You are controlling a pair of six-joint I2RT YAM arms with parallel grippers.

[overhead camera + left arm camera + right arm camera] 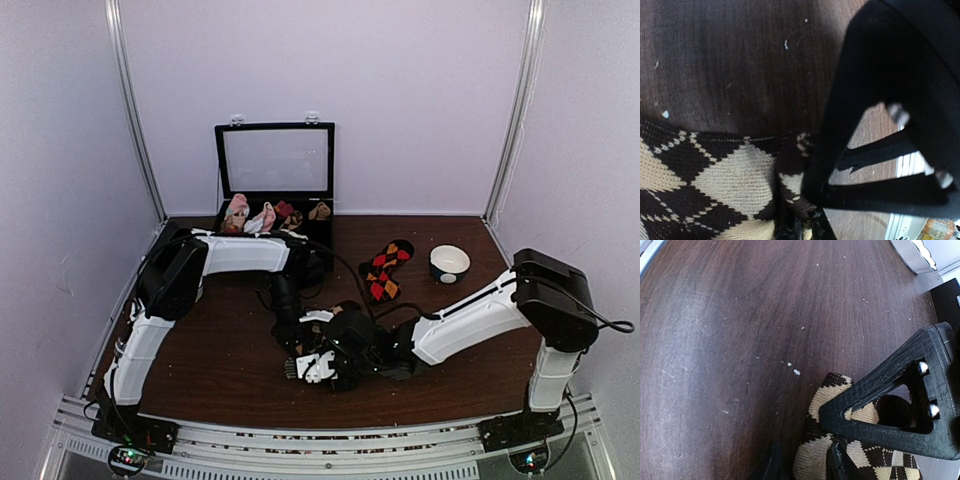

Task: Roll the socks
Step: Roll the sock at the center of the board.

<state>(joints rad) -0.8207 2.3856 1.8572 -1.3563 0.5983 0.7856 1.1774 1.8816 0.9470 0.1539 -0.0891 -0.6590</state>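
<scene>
A black argyle sock with tan diamonds [715,175] lies on the dark wooden table [740,60] at front centre, where both arms meet. My left gripper [807,231] is shut on a bunched fold of that sock. My right gripper [805,465] is closing on the tan fold of the same sock [815,455], close against the left gripper's black triangular finger [875,405]. In the top view the arms hide most of this sock. A second argyle sock with red and orange diamonds [385,270] lies flat farther back, right of centre, with no gripper near it.
An open black case [275,180] stands at the back with pink, white and dark sock bundles [262,215] along its front. A white bowl [449,263] sits at back right. White walls close in the table on three sides.
</scene>
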